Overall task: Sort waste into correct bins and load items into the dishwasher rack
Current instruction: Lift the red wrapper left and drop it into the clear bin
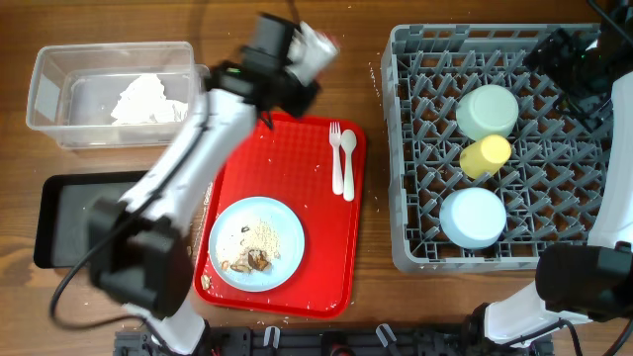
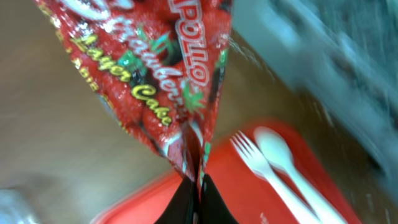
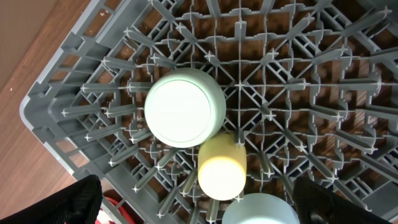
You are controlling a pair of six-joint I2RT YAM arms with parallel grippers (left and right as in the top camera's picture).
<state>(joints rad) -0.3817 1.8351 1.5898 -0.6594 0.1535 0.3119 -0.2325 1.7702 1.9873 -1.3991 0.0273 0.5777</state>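
from above, the left gripper [image 1: 300, 54] hovers just past the red serving tray [image 1: 326, 267], between clear tub [image 1: 59, 69] and rack [image 1: 406, 148], likely bound for a bin. one plate [image 1: 282, 222], one fork [image 1: 335, 148] and one spoon [image 1: 348, 163] lie on the tray. its wrist view shows it clenched on one red wrapper [image 2: 155, 81] by the edge. on the right wrist, the right gripper [image 3: 196, 182] is spread wide and empty over two bowls, green bowl [image 3: 185, 111] and blue bowl [image 3: 258, 210], and one yellow cup [image 3: 222, 167].

Rack [image 1: 398, 148] R of serving tray [image 1: 326, 257]; plate [image 1: 282, 222] on tray's near end, fork [image 1: 335, 158] & spoon [image 1: 348, 168] far R; tub [image 1: 45, 94] far L w/ napkins [image 1: 143, 99] in it.
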